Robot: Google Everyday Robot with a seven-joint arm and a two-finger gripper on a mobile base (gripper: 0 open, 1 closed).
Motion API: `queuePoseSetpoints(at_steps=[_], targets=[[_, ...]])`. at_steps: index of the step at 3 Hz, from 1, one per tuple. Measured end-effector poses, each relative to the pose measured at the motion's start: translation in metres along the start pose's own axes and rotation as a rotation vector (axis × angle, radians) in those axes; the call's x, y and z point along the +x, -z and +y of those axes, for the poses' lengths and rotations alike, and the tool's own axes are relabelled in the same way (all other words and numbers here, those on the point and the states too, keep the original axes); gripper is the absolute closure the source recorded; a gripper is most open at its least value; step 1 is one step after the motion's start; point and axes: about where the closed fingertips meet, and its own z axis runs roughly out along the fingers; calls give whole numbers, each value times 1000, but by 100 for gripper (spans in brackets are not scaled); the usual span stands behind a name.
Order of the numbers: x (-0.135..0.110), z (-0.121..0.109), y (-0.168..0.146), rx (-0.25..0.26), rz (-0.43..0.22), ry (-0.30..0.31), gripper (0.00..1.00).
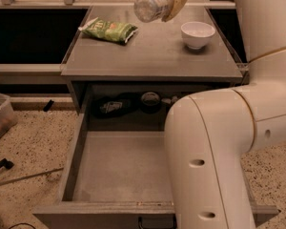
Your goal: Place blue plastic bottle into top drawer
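Gripper (169, 3) at top of view, high over cabinet top (152, 58), clamped on blue plastic bottle (150, 6). Bottle aloft, long axis tipped toward camera. Top drawer (119, 168) open, well below, nearer camera: path runs forward, then down.

1. The flat grey cabinet top (152, 56) carries two things. The gripper (168, 1) hangs above its rear part, clasped round the blue plastic bottle (151, 6).
2. A crumpled green snack bag (108, 30) lies below and left of the gripper.
3. A small round white bowl (197, 34) stands upright below and just right of the gripper.
4. The speckled stone floor (33, 142), far below and left of the gripper, bears a thin pale rod (24, 178).
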Motion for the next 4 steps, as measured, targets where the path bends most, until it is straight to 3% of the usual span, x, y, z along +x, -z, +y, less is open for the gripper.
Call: queuePoseSetpoints(at_steps=[1,2,3,4], targets=[[-5,13,35,-57,38,-50,100],[-5,13,35,-57,38,-50,100],[-7,23,37,-99,39,-97,100],[-19,27,67,-124,64,-189,100]])
